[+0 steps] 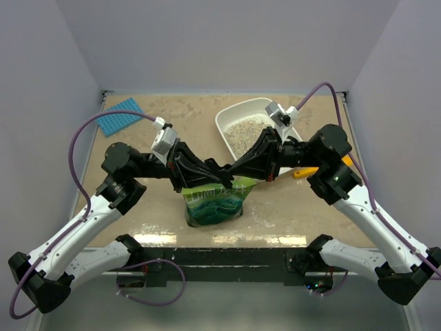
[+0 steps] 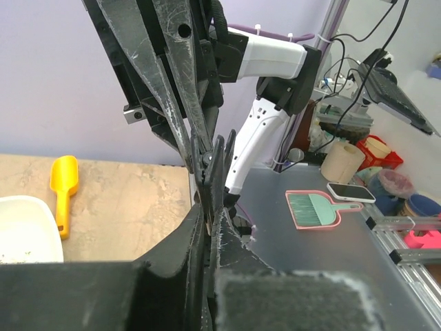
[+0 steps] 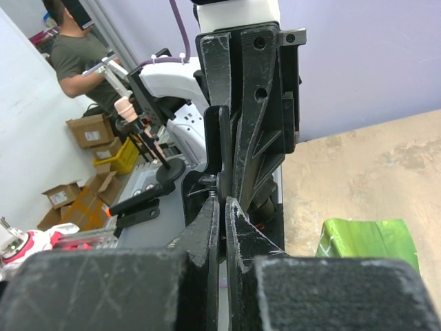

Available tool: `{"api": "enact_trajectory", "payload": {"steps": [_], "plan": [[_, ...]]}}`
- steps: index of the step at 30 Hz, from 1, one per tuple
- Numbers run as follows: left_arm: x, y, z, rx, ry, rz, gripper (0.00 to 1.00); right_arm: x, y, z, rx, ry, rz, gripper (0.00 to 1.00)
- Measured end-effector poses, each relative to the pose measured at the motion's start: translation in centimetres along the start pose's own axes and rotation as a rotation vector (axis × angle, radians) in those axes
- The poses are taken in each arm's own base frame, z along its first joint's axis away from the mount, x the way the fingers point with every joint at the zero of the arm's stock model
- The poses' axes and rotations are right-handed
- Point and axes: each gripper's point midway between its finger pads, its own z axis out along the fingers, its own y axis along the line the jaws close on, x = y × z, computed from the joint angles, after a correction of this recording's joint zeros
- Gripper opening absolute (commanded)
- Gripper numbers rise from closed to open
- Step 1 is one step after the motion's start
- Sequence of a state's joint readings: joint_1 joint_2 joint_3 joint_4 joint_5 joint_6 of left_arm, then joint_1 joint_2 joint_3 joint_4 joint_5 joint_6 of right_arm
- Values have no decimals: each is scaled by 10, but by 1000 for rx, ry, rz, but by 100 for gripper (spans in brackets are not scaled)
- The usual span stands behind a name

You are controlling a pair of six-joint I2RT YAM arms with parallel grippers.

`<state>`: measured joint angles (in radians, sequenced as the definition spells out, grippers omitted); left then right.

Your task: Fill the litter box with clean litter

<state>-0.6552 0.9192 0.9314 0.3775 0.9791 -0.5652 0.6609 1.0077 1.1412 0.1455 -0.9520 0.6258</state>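
Top view: the left gripper (image 1: pixel 226 181) and right gripper (image 1: pixel 240 176), both clamped shut, meet above the green pouch (image 1: pixel 215 203) by the worktop's (image 1: pixel 310 207) near edge, while the litter box (image 1: pixel 224 127) holding clean litter (image 1: pixel 244 131) sits toward the far right corner. Left wrist: no pouch film shows between the closed jaws. Right wrist: the pouch lies below and aside, so I cannot tell whether it is gripped, and a missed pinch could topple it.

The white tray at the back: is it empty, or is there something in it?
Not empty: the litter box has pale grainy litter spread over its floor. How deep it lies, cannot tell.
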Motion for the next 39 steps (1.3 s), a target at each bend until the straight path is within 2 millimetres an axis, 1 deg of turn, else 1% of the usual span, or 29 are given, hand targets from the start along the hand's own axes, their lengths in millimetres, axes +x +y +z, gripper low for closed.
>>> {"api": "enact_trajectory", "payload": {"steps": [3,4,5,6,7,10,13,18,23,27,32,36,39], "plan": [[2,0,0,6,6,-3,0,1,0,0,-2,1,0,0],[2,0,0,7,7,-4,0,1,0,0,-2,2,0,14],[2,0,0,7,8,-4,0,1,0,0,-2,2,0,25],[2,0,0,7,9,-5,0,2,0,0,-1,3,-3,33],[2,0,0,6,10,-4,0,2,-1,0,4,2,-7,47],[3,0,0,4,17,-8,0,3,-7,-1,46,4,-20,54],[2,1,0,-6,28,-14,0,0,-11,-3,86,12,-45,58],[-6,0,0,-32,41,-22,0,-18,-2,-8,114,17,-144,60],[-13,9,0,-109,42,-43,0,-28,10,-12,119,34,-224,60],[-10,16,-1,-148,58,-82,0,-26,7,-13,127,54,-233,60],[-3,25,1,-177,79,-122,0,-17,-9,-8,142,88,-203,61],[-1,27,1,-187,87,-136,0,-12,-18,-5,150,106,-181,61],[1,27,0,-191,94,-146,0,-11,-20,-4,153,110,-179,61]]}}
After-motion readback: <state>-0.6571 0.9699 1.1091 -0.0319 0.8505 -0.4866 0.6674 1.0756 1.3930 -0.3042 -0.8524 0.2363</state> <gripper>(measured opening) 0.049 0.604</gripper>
